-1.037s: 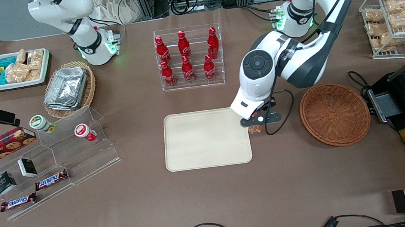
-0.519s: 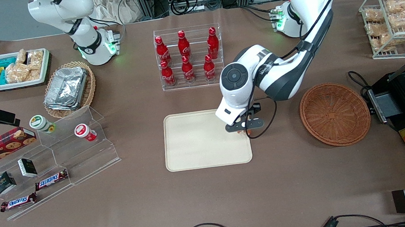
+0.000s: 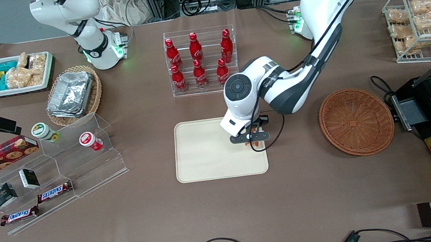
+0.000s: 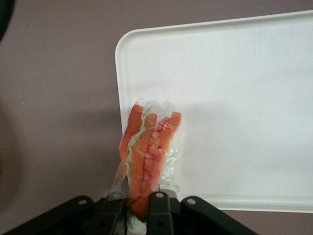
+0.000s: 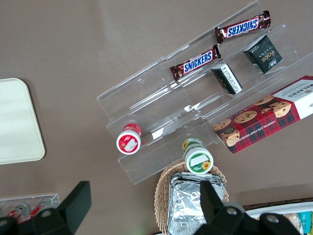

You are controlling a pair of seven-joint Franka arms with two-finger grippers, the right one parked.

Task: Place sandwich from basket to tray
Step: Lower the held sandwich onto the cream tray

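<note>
Sandwich [image 4: 150,156] first: on my wrist feed it reads as a wedge in clear, crinkled wrap, showing its cut edge with orange strips, a thin line of green and a touch of red. The wrap flares loosely past the filling. One end of it sits pinched between the two black fingers [image 4: 157,211] of the gripper [image 4: 136,215], and the rest sticks straight out from the fingertips, so I call the gripper clamped on the sandwich.

Beneath the sandwich I see the tray [image 4: 234,98], cream and bare, with its rounded corner and low rim just beside the wedge; the sandwich hangs over the tray's edge strip, near the brown table [image 4: 54,98].

From the front camera, only a scrap of orange [image 3: 253,142] peeks out under the gripper [image 3: 250,139], which hangs above the part of the tray [image 3: 207,154] closest to the working arm's end of the table. The basket [image 3: 355,121] lies well apart from the gripper, farther toward that same end. A rack of red bottles [image 3: 201,62] stands farther from the front camera than the gripper.
</note>
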